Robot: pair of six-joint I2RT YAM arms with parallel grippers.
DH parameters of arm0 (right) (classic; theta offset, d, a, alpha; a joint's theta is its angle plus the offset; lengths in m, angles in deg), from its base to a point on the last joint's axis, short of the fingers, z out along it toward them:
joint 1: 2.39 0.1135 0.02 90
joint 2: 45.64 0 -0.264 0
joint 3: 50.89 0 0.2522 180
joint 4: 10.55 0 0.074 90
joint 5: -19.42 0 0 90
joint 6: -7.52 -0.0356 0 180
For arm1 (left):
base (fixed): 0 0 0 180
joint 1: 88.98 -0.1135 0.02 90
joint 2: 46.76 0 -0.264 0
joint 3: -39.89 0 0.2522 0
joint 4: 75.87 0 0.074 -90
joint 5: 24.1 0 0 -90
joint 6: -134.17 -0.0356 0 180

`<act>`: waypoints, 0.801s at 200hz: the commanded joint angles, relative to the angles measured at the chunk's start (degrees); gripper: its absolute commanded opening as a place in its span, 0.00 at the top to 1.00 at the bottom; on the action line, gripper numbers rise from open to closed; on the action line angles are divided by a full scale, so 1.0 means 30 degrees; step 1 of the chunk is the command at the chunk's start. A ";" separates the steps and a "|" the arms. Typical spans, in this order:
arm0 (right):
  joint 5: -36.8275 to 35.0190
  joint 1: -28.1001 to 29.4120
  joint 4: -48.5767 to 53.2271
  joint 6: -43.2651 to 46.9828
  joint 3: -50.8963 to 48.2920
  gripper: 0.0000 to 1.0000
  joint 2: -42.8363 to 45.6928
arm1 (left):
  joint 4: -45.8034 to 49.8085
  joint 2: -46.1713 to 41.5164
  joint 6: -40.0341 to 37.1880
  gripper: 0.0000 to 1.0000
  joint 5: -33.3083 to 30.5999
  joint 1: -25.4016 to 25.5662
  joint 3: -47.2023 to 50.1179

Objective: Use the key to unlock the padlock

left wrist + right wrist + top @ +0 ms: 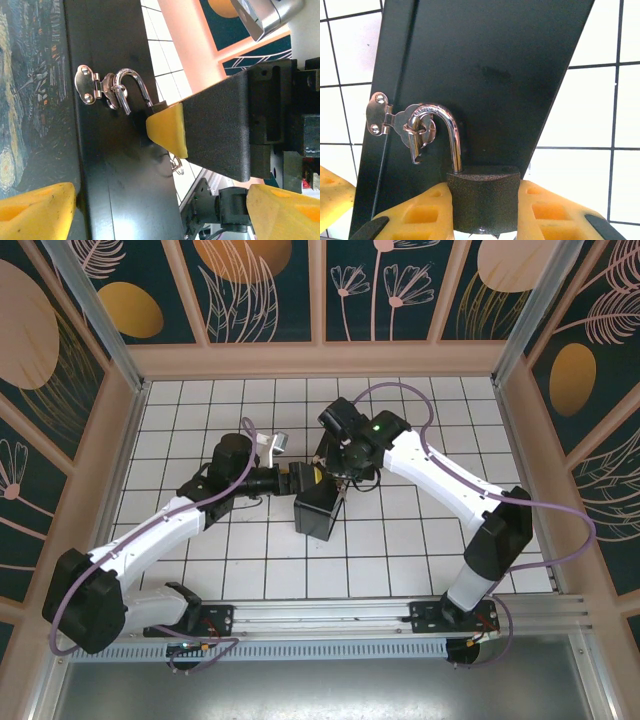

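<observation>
dark brownish and rough-skinned, the padlock (482,195) sits pinched between the two yellow fingertips (432,210) of the right gripper (484,202), one pad pressed to each side of its body. its silvery shackle (449,125) rises from the left edge of the body, arches over and passes through the staple of a shiny hasp (380,120) screwed to the wall of the black box (485,65). the short end of the shackle hangs free beside the staple, outside the body rather than seated in it. the box rests on the white tiled floor (200,410) near the middle of the enclosure, and in the top view both arms meet over it. from the left wrist, the right gripper's yellow tip lies against the box's black wall just below the shackle, and the swirly blue-and-yellow lid (30,100) faces off to one side. the left gripper (160,200) has its fingers spread wide: one yellow finger (37,210) lies by the lid side, and the other finger (285,210) stands well clear of the box. a small silvery loop (175,163) peeks out just under the right gripper's tip, too small to name.
</observation>
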 commanded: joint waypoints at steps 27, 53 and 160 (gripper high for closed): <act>0.0600 -0.0413 -0.3723 -0.1459 -0.1910 1.00 0.0596 | -0.2090 0.0407 0.1068 0.13 0.1715 0.0273 0.0303; 0.0983 -0.0538 -0.5855 -0.2546 -0.2372 1.00 0.1190 | -0.1526 0.0276 0.0639 0.13 0.1469 0.0410 0.0350; 0.1075 0.0615 -0.1268 -0.0485 0.1502 0.85 -0.1646 | -0.1485 0.0633 0.0159 0.16 0.1042 -0.1030 -0.0528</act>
